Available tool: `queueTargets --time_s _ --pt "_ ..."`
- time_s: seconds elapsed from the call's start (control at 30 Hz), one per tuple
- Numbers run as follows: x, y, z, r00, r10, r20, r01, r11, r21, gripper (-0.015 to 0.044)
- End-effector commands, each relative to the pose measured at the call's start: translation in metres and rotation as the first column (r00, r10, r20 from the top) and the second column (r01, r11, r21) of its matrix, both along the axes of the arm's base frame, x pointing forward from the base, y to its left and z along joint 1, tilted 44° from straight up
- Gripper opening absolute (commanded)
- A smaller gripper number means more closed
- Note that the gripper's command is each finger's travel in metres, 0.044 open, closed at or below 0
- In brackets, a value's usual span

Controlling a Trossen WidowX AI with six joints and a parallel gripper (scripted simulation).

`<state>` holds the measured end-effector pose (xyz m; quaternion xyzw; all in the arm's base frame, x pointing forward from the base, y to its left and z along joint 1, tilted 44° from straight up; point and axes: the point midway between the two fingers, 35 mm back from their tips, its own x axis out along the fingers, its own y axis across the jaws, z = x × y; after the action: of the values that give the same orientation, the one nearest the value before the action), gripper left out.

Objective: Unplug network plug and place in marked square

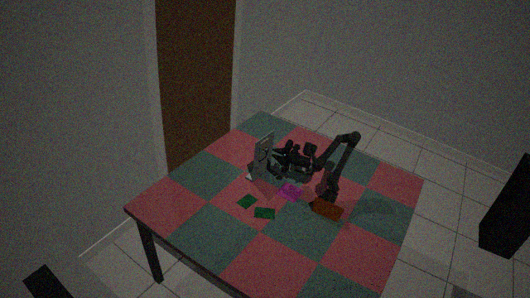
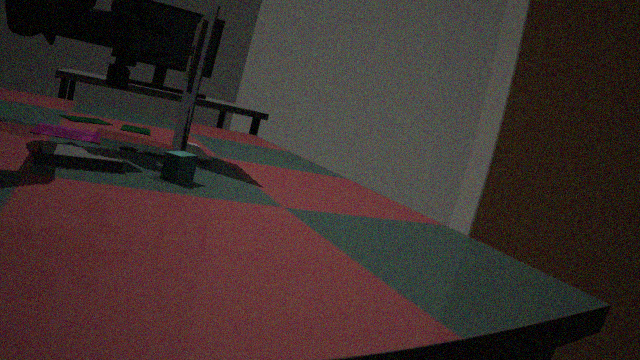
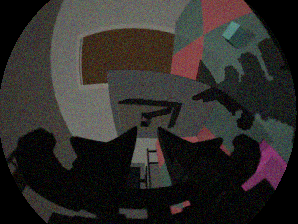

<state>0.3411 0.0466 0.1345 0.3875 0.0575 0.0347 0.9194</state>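
Fingers (image 1: 272,158) parted, gripping nothing, facing the panel (image 1: 260,165) (image 2: 186,115) (image 3: 125,90) | plug: I judge it seated in its socket, too dim to confirm; latch unclear | left: unlock, pull, place in square, release, withdraw
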Motion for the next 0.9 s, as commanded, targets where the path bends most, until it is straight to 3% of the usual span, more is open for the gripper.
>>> queueTargets --time_s 0.0,0.67,0.73,0.87 --pt "0.006 0.000 0.000 1.000 0.003 -0.002 -0.003 1.000 0.005 0.0156" --pt "0.035 -0.003 0.002 1.000 0.003 0.000 -0.003 1.000 0.005 0.0156" --pt "0.035 -0.003 0.002 1.000 0.003 0.000 -0.003 1.000 0.005 0.0104" --pt "0.035 -0.003 0.002 1.000 0.003 0.000 -0.003 1.000 0.005 0.0077"
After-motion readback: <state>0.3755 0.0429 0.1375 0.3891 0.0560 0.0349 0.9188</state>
